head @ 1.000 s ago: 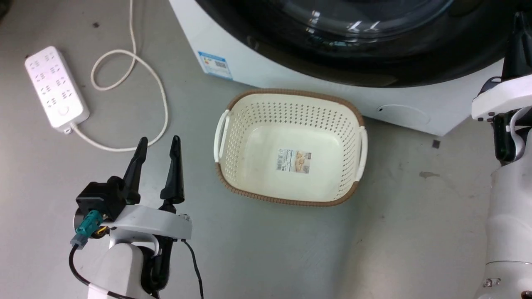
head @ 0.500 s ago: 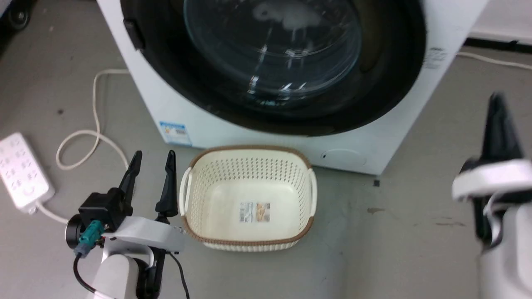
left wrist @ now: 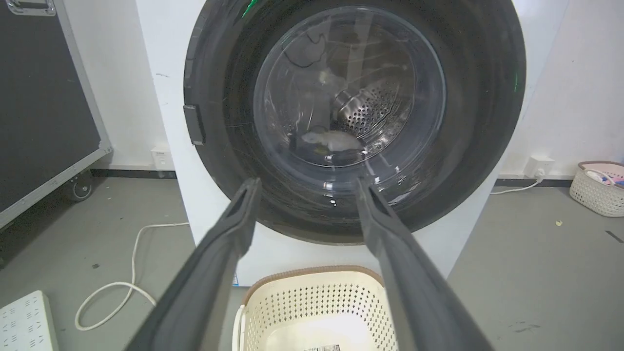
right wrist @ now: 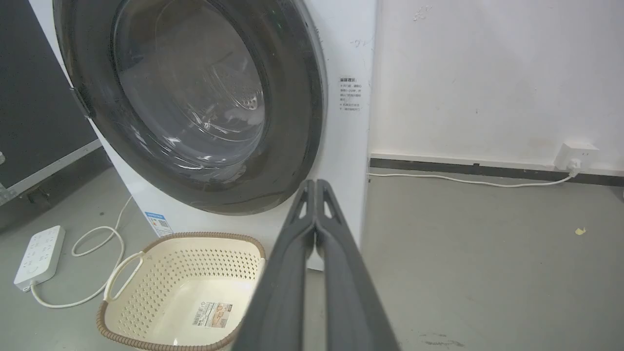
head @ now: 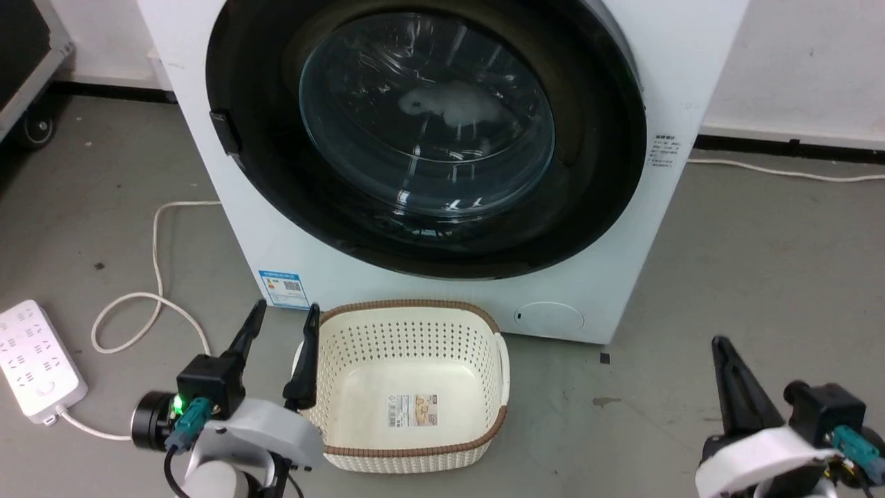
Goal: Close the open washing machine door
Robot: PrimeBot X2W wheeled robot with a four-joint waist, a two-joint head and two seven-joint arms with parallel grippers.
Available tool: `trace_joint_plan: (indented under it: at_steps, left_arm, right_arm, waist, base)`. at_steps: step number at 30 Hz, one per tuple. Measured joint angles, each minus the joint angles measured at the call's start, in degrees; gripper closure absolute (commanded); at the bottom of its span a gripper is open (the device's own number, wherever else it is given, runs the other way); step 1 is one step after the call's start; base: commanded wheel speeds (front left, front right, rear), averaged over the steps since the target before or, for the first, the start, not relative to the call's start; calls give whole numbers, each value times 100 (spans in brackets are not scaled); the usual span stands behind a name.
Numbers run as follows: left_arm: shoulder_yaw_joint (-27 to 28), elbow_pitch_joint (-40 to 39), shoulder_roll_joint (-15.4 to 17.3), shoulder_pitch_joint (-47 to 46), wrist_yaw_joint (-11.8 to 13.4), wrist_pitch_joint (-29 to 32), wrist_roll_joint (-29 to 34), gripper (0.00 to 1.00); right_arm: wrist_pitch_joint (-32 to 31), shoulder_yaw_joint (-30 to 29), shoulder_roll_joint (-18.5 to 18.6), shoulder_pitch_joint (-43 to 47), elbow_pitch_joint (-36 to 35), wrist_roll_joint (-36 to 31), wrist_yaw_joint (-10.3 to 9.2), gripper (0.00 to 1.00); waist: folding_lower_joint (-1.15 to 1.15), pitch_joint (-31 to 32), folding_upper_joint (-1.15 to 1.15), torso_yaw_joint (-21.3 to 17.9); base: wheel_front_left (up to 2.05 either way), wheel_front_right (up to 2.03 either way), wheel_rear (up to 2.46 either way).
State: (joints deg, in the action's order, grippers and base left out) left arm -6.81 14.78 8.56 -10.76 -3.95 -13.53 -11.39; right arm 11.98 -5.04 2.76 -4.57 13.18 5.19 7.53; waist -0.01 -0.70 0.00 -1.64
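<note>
The washing machine [head: 681, 76] stands white and square in front of me. Its washing machine door [head: 594, 145], a glossy black ring around a clear bowl window, lies flat against the machine's front, and steel drum holes show through the glass [left wrist: 365, 107]. My left gripper [head: 287, 311] is low at the left, open and holding nothing, with its fingers pointing at the door [left wrist: 487, 97]. My right gripper [head: 720, 342] is low at the right with its fingers pressed together [right wrist: 312, 183], well away from the door [right wrist: 302, 97].
A cream perforated basket [head: 415, 306] sits on the floor just before the machine, beside my left fingers. A white power strip [head: 31, 360] and its looped cable [head: 155, 277] lie at the left. A black wheeled case [head: 24, 62] stands far left. A second basket [left wrist: 597, 187] sits by the right wall.
The head camera has tilted up, so the whole door front now shows. My right gripper has drawn back from beside the door's right edge.
</note>
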Motion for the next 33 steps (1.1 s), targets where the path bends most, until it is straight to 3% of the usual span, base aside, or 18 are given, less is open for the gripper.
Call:
trace_joint_plan:
  at_steps: [1, 2, 3, 15, 33]
  left_arm:
    - [3, 23, -7, 37, 0, 51, -46, 0]
    - [7, 41, -10, 67, 0, 100, -93, 0]
    - [12, 43, -12, 92, 1, 124, -116, 0]
    - [14, 25, -2, 147, 34, 338, -253, 0]
    - [32, -27, -3, 138, 133, 308, -453, 0]
  right_arm:
    - [-57, -2, 0, 63, -33, 29, 0, 100]
    - [-98, 11, 0, 106, -62, 43, -1, 58]
    - [-158, 21, 0, 140, -101, 41, -1, 0]
    - [-290, 13, 0, 347, -468, 158, -1, 0]
    - [-305, 40, 0, 348, -446, 358, -1, 0]
  waist:
    - [0, 26, 0, 8]
    - [0, 51, 0, 14]
    - [0, 72, 0, 19]
    - [1, 120, 0, 65]
    - [1, 78, 0, 67]
  base:
    - [0, 0, 0]
    - [0, 0, 0]
    - [0, 0, 0]
    - [0, 0, 0]
    - [0, 0, 0]
